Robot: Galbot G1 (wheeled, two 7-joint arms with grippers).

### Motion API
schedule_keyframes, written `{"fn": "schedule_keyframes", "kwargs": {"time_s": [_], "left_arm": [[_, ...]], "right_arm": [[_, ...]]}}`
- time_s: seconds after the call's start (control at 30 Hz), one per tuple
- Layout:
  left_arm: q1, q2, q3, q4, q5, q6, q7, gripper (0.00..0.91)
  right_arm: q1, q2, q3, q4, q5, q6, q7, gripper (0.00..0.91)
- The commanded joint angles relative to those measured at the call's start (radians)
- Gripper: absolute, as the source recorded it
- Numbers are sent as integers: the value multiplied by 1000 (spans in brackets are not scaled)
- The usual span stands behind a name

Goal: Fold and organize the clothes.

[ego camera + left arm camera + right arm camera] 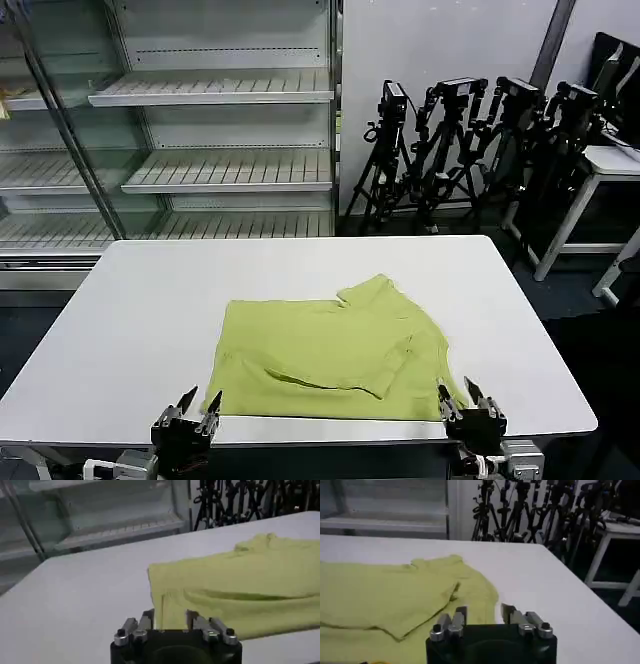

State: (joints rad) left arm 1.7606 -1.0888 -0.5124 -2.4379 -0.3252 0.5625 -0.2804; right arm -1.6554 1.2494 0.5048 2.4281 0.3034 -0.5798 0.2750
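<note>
T-shirt point(335, 350) is lying flat on the white worktop point(150, 300), toward the near edge, roughly centre. Fabric is lime yellow-green, soft, matte, partly folded: sleeve and collar area are bunching at the far right corner, a diagonal fold is crossing the middle.

Head view is showing both grippers at the near edge: left gripper point(198, 405) just off the shirt's near-left corner, right gripper point(457, 395) by the near-right corner. Fingers on both are standing apart, gripping nothing.

L wrist view is showing the shirt's straight left edge point(152, 587) and a hem ridge. R wrist view is showing the rounded right edge and layered flap point(425, 615), plus tripods point(520, 510) behind.
</note>
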Motion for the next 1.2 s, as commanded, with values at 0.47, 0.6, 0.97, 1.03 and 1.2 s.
{"fn": "schedule_keyframes", "kwargs": {"time_s": [0.47,0.6,0.97,1.03,1.2], "left_arm": [[-673,143,179,447,-444,18,-141,907],[-773,139,255,528,-447,18,-139,907],[-914,111,373,657,-439,19,-136,907],[-930,108,384,683,-440,18,-135,907],[-968,96,407,742,-442,18,-130,907]], "right_arm": [[763,-56,-250,-560,256,-1,112,907],[883,-35,-307,-680,272,-2,132,907],[1001,33,-369,-926,250,-1,142,907],[1005,44,-370,-961,249,-1,139,907],[1016,77,-374,-1030,248,-1,141,907]]}}
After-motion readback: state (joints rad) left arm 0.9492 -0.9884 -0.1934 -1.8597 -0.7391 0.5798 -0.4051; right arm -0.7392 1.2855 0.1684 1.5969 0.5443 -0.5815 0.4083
